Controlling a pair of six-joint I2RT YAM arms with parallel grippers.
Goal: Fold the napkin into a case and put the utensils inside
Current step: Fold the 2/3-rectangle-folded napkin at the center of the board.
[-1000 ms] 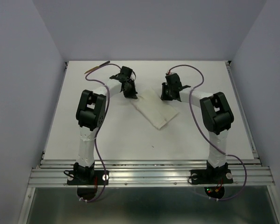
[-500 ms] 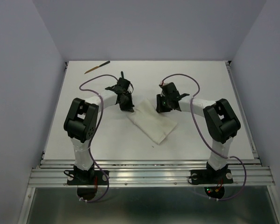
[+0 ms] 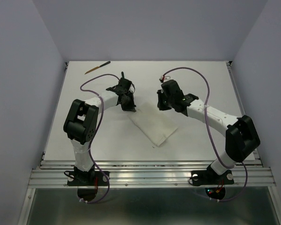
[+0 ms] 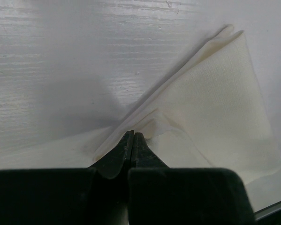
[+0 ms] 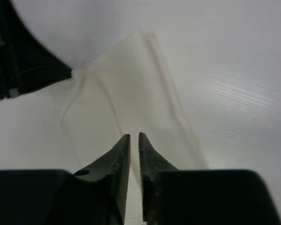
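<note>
From above, the folded napkin [image 3: 153, 124] lies mid-way across the table [image 3: 234, 91], with a utensil [image 3: 97, 68] well apart at the far left; at the left wrist, the left gripper [image 4: 132, 139] is clamped on a lifted cloth layer and should hold it still, then let go; at the right wrist, the right gripper [image 5: 134, 140], barely parted and empty, hovers above the cloth, best pressed down to pin it.

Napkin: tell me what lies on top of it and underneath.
Nothing rests on the napkin; the left pincer pinches its edge. Underneath, only the table shows around it; anything beneath is covered.

White arm links [image 3: 213, 116], black joints [image 3: 81, 123], purple cables [image 3: 189, 69], black tapered gripper fingers [image 4: 114, 157]
</note>
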